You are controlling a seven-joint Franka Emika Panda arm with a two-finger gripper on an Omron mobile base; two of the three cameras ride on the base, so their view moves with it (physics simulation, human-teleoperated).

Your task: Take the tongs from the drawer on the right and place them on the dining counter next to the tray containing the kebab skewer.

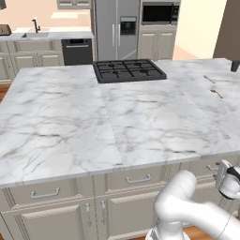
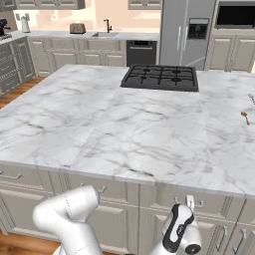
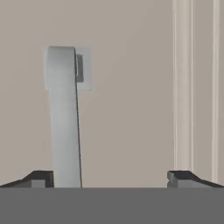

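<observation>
My gripper (image 3: 111,179) is open, its two dark fingertips wide apart right in front of the beige-grey drawer (image 3: 131,87). The drawer's silver bar handle (image 3: 63,118) stands between the fingers, close to the left fingertip (image 3: 41,178). Seen from the base, the gripper (image 1: 219,171) (image 2: 189,201) sits low against the shut drawer (image 2: 214,201) just under the edge of the white marble dining counter (image 1: 117,117) (image 2: 124,129). The tongs are hidden. The tray and the kebab skewer are out of view.
A black gas hob (image 1: 127,70) (image 2: 160,77) sits at the back of the counter. One thin silver and one thin brown cutlery piece (image 1: 216,93) (image 2: 245,117) lie at its right. More drawers (image 1: 136,178) and cabinet doors line the counter's front below the overhang.
</observation>
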